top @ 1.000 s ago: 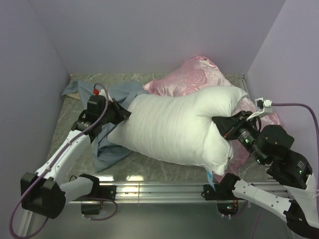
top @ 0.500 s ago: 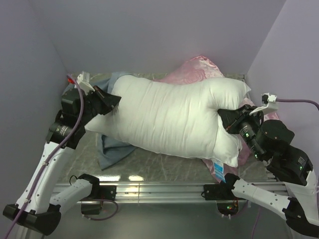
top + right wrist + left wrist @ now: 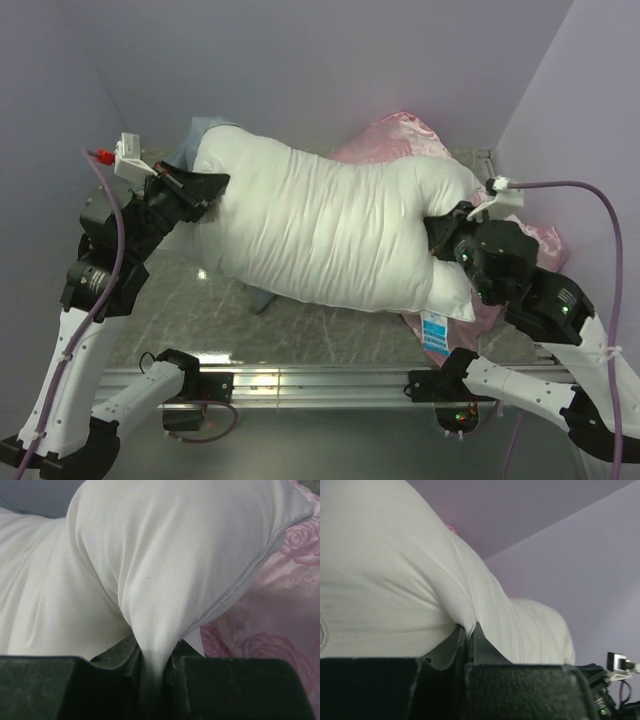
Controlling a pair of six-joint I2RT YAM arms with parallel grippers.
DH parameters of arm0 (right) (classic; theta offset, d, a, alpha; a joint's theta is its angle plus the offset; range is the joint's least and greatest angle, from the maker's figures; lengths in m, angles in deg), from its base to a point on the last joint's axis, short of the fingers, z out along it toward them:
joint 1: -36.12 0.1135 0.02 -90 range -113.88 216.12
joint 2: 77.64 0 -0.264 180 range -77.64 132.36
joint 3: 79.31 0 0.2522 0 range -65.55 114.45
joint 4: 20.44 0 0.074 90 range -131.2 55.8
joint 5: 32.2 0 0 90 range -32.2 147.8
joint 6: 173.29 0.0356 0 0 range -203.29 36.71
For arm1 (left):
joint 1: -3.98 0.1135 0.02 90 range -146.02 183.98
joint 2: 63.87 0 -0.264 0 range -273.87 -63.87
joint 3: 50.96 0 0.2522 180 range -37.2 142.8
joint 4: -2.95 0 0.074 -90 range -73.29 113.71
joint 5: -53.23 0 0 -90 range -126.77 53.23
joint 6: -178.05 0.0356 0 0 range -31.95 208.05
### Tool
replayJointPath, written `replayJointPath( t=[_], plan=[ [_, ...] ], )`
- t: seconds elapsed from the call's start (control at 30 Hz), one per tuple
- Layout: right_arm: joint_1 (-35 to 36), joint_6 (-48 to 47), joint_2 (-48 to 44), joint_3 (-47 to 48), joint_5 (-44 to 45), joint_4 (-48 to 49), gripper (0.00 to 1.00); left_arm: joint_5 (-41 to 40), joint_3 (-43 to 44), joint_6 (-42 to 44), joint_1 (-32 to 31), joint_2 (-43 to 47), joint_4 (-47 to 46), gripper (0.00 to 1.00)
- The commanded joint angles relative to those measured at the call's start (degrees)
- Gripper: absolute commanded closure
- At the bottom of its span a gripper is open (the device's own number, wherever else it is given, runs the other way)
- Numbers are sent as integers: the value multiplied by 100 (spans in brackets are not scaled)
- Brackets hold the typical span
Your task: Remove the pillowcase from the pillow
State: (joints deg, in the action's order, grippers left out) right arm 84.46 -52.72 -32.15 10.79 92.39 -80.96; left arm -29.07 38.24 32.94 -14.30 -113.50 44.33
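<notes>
Nearest the arm bases, the marbled bench point(image 3: 330, 342) lies bare under a raised pillow point(image 3: 330, 235), whose small blue tag point(image 3: 432, 328) hangs off the near right corner. The right end effector point(image 3: 447, 232) is clamped on a gathered fold of white cloth at the pillow's right end. Its wrist view shows the fold squeezed between the jaws, which probably anchors that end. The left end effector point(image 3: 215, 185) is closed tight on a thin pinch of the pillow's left end, held high and toward the back wall. The pillow therefore spans between the two arms, tilted up on the left, clear of the bench there.

That lift seems meant to pull the pillow away from its cover. The pillowcase point(image 3: 262, 298) shows only as grey-blue cloth peeking from under the pillow's near edge, with another bit behind its upper left end. It appears to be off the pillow, though most of it is hidden. Farther back, a pink rose-patterned cushion point(image 3: 400, 140) rests against the wall, partly under the pillow's right end.
</notes>
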Motion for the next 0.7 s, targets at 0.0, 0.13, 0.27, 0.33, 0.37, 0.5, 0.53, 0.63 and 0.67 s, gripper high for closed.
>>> replayJointPath(
  t=[0.0,0.13,0.27,0.33,0.37,0.5,0.53,0.63,0.67],
  plan=[
    [27,99,486,-293,-470,633,100,742,-105,-825,-246,531,-818,100],
    [35,142,592,-646,-778,765,100,943,-1783,-1211,-281,778,-889,100],
    [35,204,567,-769,-761,607,100,427,-3550,-1625,-614,1349,-1083,100],
    [27,187,469,-743,-647,607,100,145,-3737,-1634,-964,1482,-847,99],
    [18,178,443,-673,-542,468,100,-4,-3869,-1652,-1106,1508,-793,99],
    [-131,64,399,-147,-67,168,100,-611,-3897,-1521,-1502,1483,-451,100],
    [-166,11,390,-76,-75,124,100,-717,-3731,-1329,-1494,1447,-372,96],
    [-298,-103,302,74,-119,115,100,-1408,-3405,-1064,-1494,1315,-161,57],
    [-299,-121,267,101,-128,97,100,-1682,-3169,-898,-1503,1280,-134,49]
  ],
)
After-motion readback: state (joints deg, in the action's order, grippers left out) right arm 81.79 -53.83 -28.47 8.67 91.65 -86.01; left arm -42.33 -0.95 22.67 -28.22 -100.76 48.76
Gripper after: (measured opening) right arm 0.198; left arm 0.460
